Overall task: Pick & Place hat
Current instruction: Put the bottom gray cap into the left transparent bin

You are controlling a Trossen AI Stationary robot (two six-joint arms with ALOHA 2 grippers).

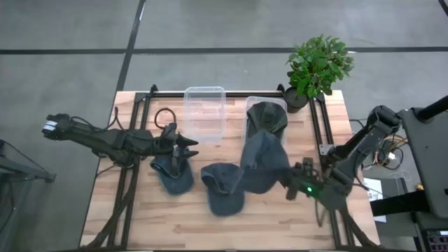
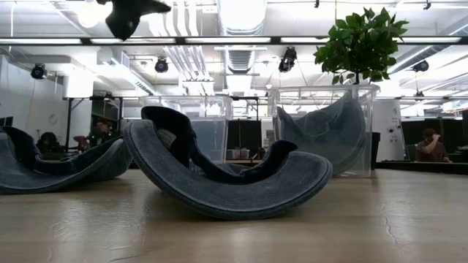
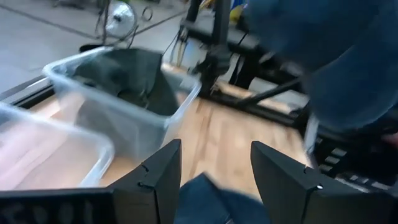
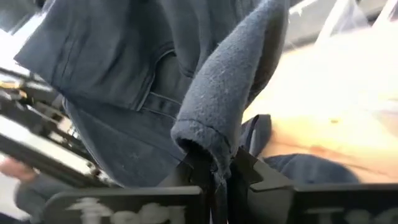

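Observation:
Several dark blue denim hats show. One hat (image 1: 172, 173) lies on the table under my left gripper (image 1: 187, 147), which is open and stands above it; its cloth (image 3: 205, 200) shows between the fingers. A second hat (image 1: 224, 187) rests on the table mid-way, brim curled up (image 2: 227, 179). A third hat (image 1: 267, 117) sits in the right clear bin (image 1: 249, 105). My right gripper (image 1: 295, 178) is shut on a fourth hat (image 1: 262, 162), raised between the bin and the table's near right. My right gripper pinches the fourth hat between its two shut fingers by a folded edge of the cloth (image 4: 208, 146), coming from the table's right side. The fold is thin. The rest of the hat (image 4: 118, 74) spreads away beyond the fingers, lifted off the table.
An empty clear bin (image 1: 204, 112) stands left of the filled one, both at the far side. A potted plant (image 1: 318, 66) sits at the far right corner. Black frame rails (image 1: 318, 133) run along both sides. Bare wood (image 1: 161, 224) lies along the near edge.

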